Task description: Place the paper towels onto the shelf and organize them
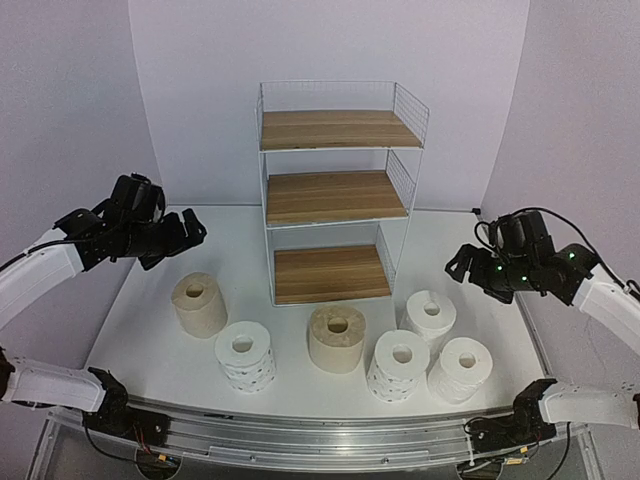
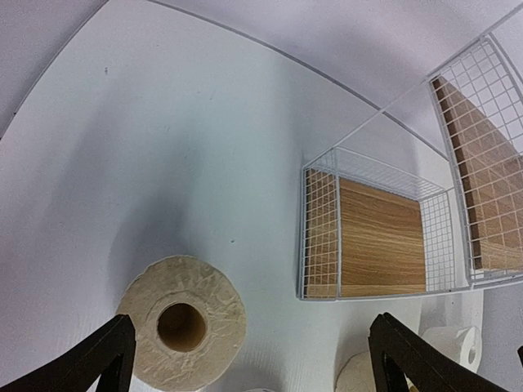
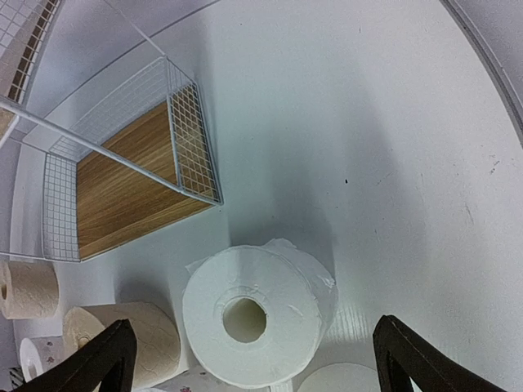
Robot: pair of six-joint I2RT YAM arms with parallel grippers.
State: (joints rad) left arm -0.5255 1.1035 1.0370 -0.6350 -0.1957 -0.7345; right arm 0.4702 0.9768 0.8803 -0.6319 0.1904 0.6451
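Six paper towel rolls stand on end in front of the empty shelf (image 1: 335,190): a beige roll (image 1: 199,303), a dotted roll (image 1: 245,355), a second beige roll (image 1: 336,337), a second dotted roll (image 1: 399,365) and two plain white rolls (image 1: 431,315) (image 1: 461,368). My left gripper (image 1: 192,230) hovers open and empty above and behind the left beige roll (image 2: 181,322), which sits below its fingertips (image 2: 98,359). My right gripper (image 1: 459,265) hovers open and empty above the far plain white roll (image 3: 249,314).
The shelf's bottom board shows in the left wrist view (image 2: 376,237) and in the right wrist view (image 3: 122,188). The white table (image 1: 150,330) has white walls behind it and a metal rail (image 1: 320,440) along its near edge. The centre beige roll (image 3: 122,339) stands beside the white one.
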